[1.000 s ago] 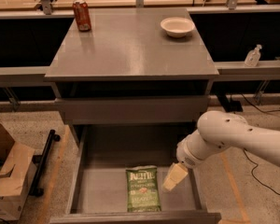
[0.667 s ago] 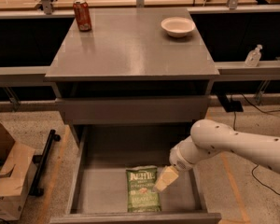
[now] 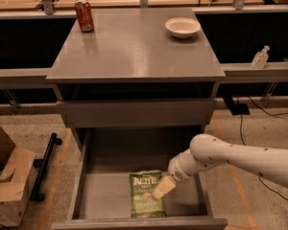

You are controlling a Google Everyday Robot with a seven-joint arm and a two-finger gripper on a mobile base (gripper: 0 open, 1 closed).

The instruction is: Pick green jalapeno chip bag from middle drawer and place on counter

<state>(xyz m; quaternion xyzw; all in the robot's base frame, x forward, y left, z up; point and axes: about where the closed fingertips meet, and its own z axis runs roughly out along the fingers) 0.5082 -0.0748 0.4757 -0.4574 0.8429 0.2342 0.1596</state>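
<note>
- Since the bag must end up on it, the table [image 3: 134, 51] comes first. It is the grey cabinet top filling the upper middle of the frame, with a red can [image 3: 84, 16] at its upper left corner and a white bowl [image 3: 183, 27] near its upper right. I judge the broad middle the easiest spot to set the bag down.
- Below it, in the lower middle of the frame, the middle drawer [image 3: 105, 195] stands pulled open, grey floor showing.
- A white arm [image 3: 240, 157] reaches in from the lower right.
- The green chip bag [image 3: 145, 202] lies flat on the drawer floor, near the front wall and right of the drawer's centre.
  - Its long axis runs up and down the frame, with the white logo end toward the cabinet.
  - It is probably light, soft, crinkly and easily crushed, and likely slippery. A gentle pinch across its narrow width or on an end seam seems best.
- The end effector [image 3: 163, 188] hangs at the bag's upper right edge, over or touching it. I cannot tell which, but it is open and holds nothing.
</note>
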